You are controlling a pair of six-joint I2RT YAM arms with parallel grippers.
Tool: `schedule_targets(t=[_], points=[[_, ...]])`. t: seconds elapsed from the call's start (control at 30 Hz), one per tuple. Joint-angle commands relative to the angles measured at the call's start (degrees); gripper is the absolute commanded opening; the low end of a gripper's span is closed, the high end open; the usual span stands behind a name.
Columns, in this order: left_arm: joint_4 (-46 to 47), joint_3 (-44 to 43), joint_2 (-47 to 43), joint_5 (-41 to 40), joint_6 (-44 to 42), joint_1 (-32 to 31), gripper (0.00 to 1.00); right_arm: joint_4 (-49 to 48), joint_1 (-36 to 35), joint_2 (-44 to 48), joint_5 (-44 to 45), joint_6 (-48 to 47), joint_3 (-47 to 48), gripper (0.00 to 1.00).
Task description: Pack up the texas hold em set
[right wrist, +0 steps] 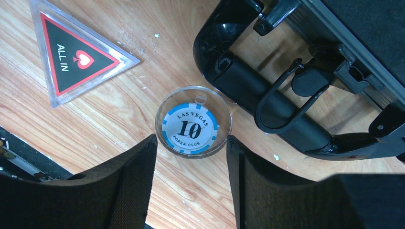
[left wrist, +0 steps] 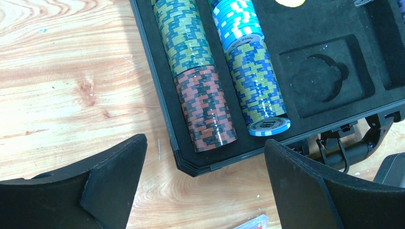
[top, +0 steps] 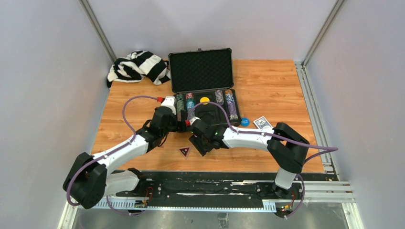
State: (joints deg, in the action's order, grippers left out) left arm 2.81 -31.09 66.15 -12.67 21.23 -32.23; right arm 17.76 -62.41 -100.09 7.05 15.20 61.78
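Three pale walls; case on wooden tabletop

We see the open case far back on the counter (chip stacks inside), with a blue disc and a card deck just beside it.

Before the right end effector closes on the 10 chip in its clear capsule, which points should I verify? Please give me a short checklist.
1. The right end effector is open and empty: ok.
2. The capsuled 10 chip lies flat on the table, centred ahead of the fingers: ok.
3. The fingers are low enough to grip the capsule: cannot tell.
4. Clearance from the case handle: not ok; it lies close beside the capsule and could be brushed.
5. The case is open and its round foam recess is free: ok.
6. The left end effector is open and empty, over the case's near-left corner: ok.
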Motion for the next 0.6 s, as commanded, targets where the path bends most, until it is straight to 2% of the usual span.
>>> schedule_targets(t=[0.0, 0.2, 0.4, 0.57], points=[[1.48, -0.93, -0.21, 1.25, 0.14, -0.20, 0.98, 0.53, -1.13, -0.18, -0.88, -0.20, 0.36, 0.54], [1.37, -0.81, -0.57, 1.18, 0.16, -0.20, 0.98, 0.36, -1.36, -0.37, -1.00, 0.34, -0.11, 0.54], [1.34, -0.81, -0.58, 1.42, 0.26, -0.20, 0.98, 0.04, -1.40, -0.71, -1.20, 0.65, -0.67, 0.60], [1.40, -0.78, -0.49, 1.42, 0.26, -0.20, 0.98, -0.40, -1.46, -0.67, -1.70, 0.97, -1.12, 0.56]])
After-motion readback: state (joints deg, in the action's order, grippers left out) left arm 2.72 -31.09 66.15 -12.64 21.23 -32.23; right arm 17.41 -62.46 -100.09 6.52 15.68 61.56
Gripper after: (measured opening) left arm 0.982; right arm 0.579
